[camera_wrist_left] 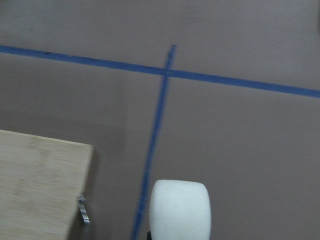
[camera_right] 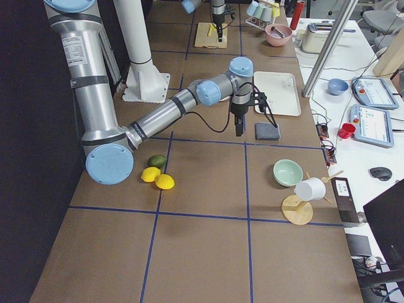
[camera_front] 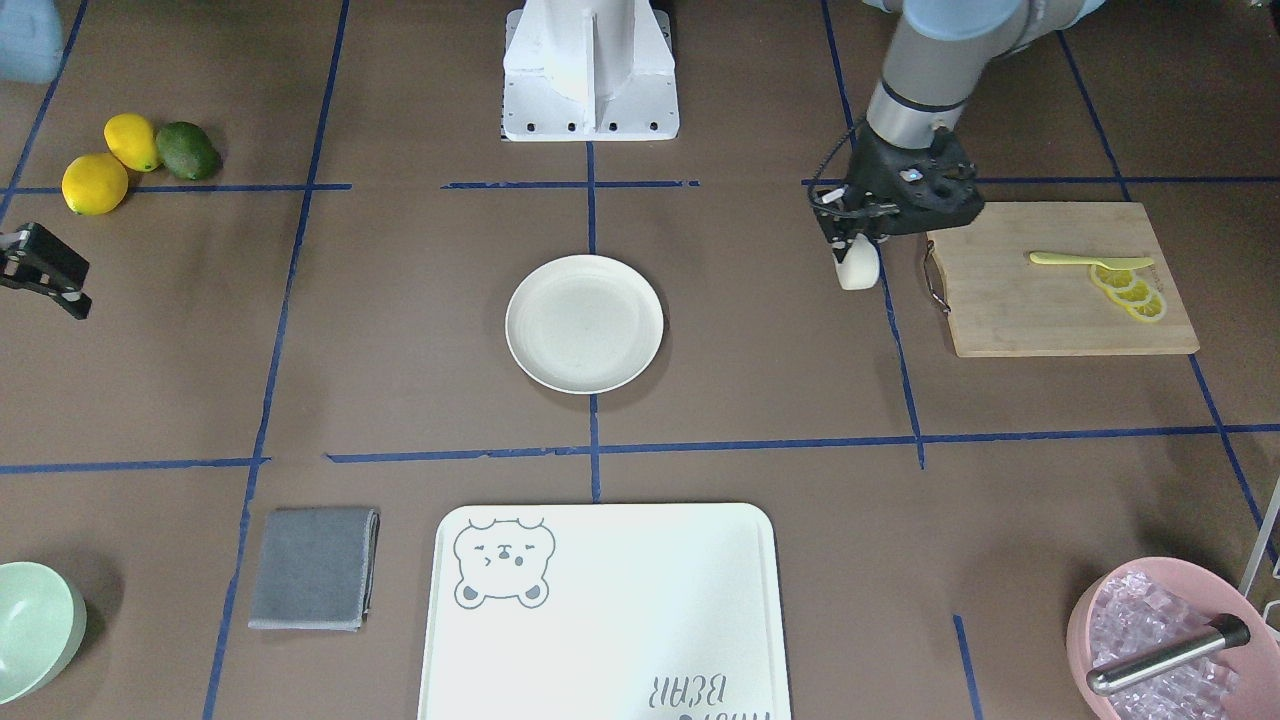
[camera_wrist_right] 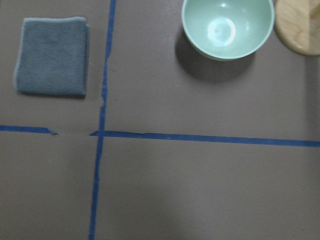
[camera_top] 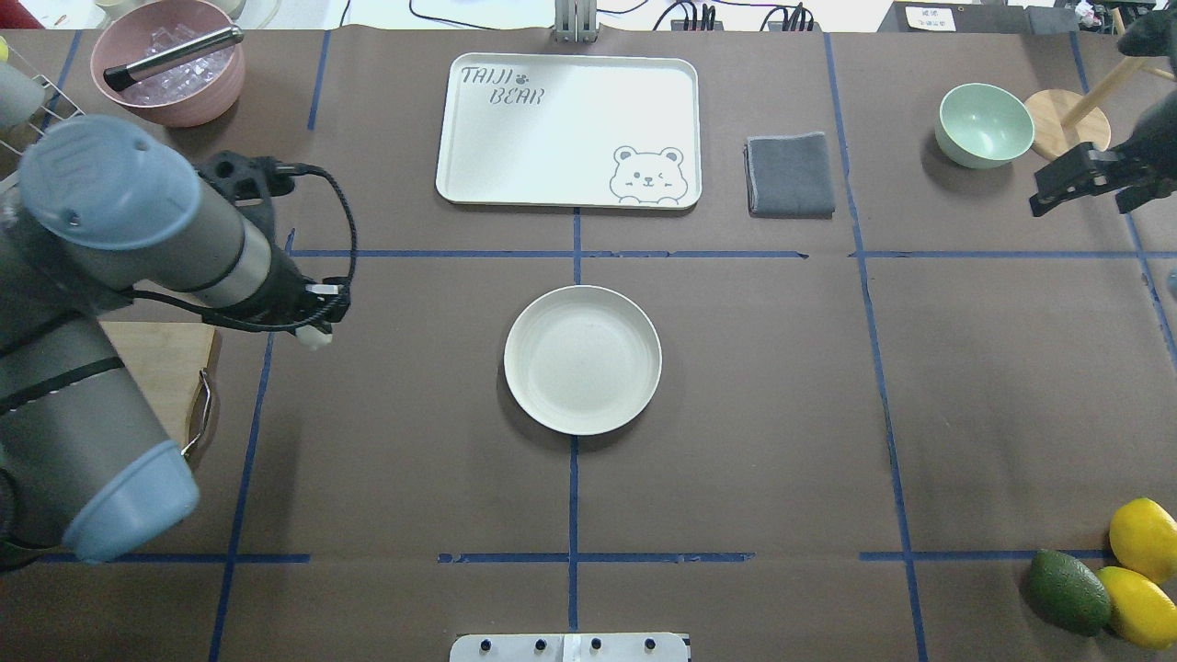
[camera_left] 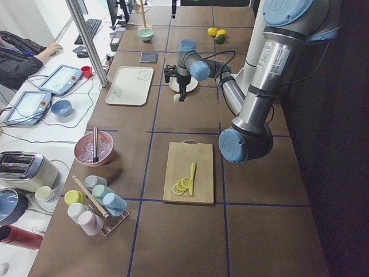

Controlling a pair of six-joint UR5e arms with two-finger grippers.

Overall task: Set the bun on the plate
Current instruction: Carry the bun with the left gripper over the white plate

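Note:
The bun point(camera_front: 857, 266), a small off-white stubby roll, hangs from my left gripper point(camera_front: 855, 243), which is shut on it. It is just off the cutting board's handle end, over the brown table. In the overhead view the bun point(camera_top: 315, 338) pokes out below the left gripper point(camera_top: 318, 324), well left of the plate point(camera_top: 582, 359). The left wrist view shows the bun point(camera_wrist_left: 180, 210) at the bottom edge. The round cream plate point(camera_front: 584, 323) lies bare at the table's middle. My right gripper point(camera_front: 45, 272) hovers far off, open and holding nothing.
A wooden cutting board point(camera_front: 1060, 280) carries lemon slices point(camera_front: 1130, 293) and a yellow knife. A bear-print tray point(camera_front: 605, 610), grey cloth point(camera_front: 313, 568), mint bowl point(camera_front: 35, 625), pink ice bowl point(camera_front: 1170, 640), two lemons and an avocado point(camera_front: 187, 150) ring the table.

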